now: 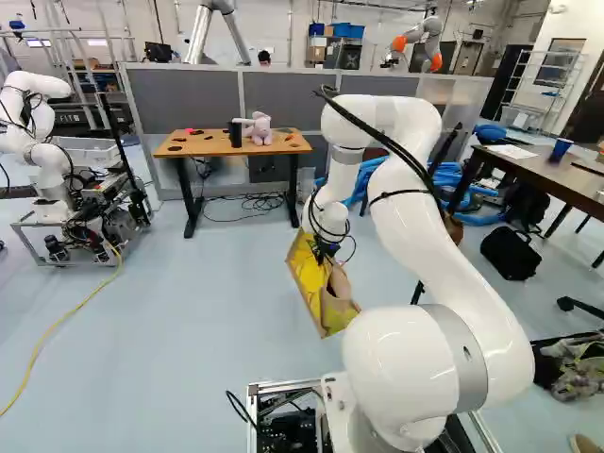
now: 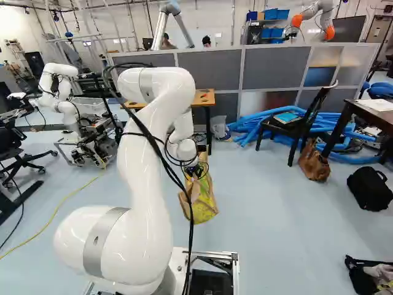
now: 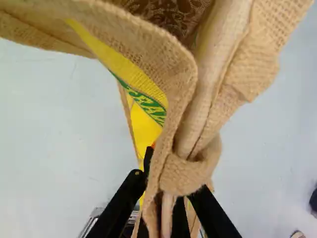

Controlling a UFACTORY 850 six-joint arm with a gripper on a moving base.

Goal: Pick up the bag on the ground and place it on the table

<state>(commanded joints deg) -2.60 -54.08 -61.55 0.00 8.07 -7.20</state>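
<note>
My gripper [image 1: 326, 253] hangs ahead of the base with the yellow and tan burlap bag [image 1: 313, 288] below it. In the right base view the bag [image 2: 202, 201] hangs tilted beneath the wrist. Seen from the wrist, the gripper [image 3: 167, 201] is shut on the bag's tan handle [image 3: 185, 173], whose knotted cloth bunches between the black fingers; the orange pads are mostly hidden. The bag's open mouth and yellow side [image 3: 146, 126] spread out ahead of the fingers. Farther off stands the wooden table [image 1: 203, 144], partly behind my arm in the right base view.
The table bears a black cup [image 1: 235, 134] and a pink plush toy [image 1: 260, 130]. Another robot [image 1: 42, 142] stands at the left. Blue tubes [image 2: 264, 123], a black chair [image 2: 301, 128], a brown bag [image 2: 314, 161], a dark table [image 1: 538, 175] and a black bag [image 1: 511, 253] are on the right.
</note>
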